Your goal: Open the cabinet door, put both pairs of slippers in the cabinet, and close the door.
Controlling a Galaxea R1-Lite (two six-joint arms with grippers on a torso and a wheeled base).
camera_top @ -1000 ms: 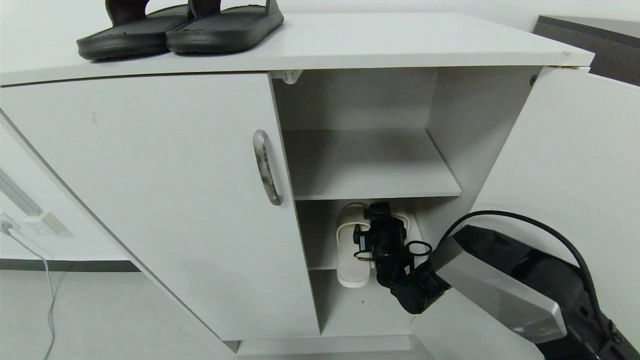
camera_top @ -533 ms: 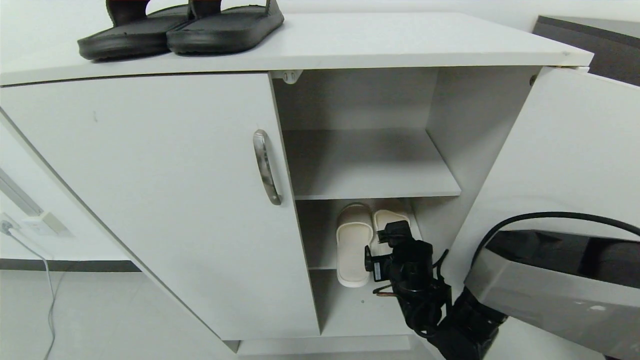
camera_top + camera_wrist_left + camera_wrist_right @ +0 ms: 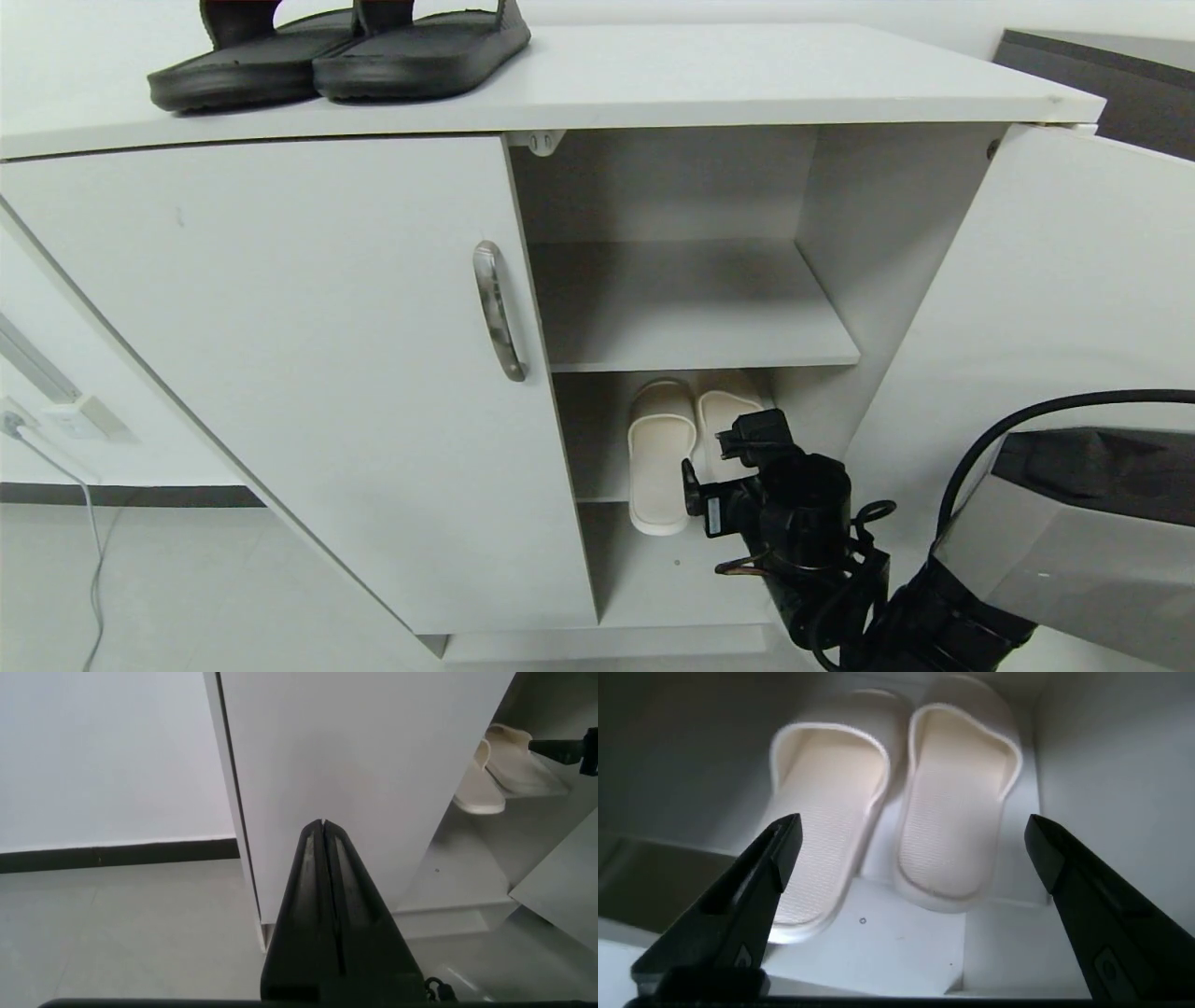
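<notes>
The white cabinet (image 3: 653, 84) stands against the wall, and its right door (image 3: 1055, 280) is swung wide open while the left door (image 3: 280, 355) is closed, its metal handle (image 3: 498, 311) upright near the inner edge. Behind the open door I can see 2 shelves: the upper shelf (image 3: 691, 308) is bare, and the lower shelf (image 3: 607, 467) carries the pair of cream slippers (image 3: 658, 448), side by side and touching, running front to back. The left slipper of that pair hangs a little over the shelf's front edge. The pair of black slippers (image 3: 345, 51) sits on the cabinet top, over the closed door, the 2 pressed together.

The right pincer (image 3: 724, 457) hangs just in front of the lower shelf, near the cream slippers but apart from them, with its fingers spread wide and nothing between them. The wrist camera looks between those fingers onto both cream soles (image 3: 957, 803).

The left pincer (image 3: 322, 826) is low, in front of the closed door, its 2 fingers pressed flat together and holding nothing. A wall socket (image 3: 84, 415) with a cable sits to the cabinet's left.
</notes>
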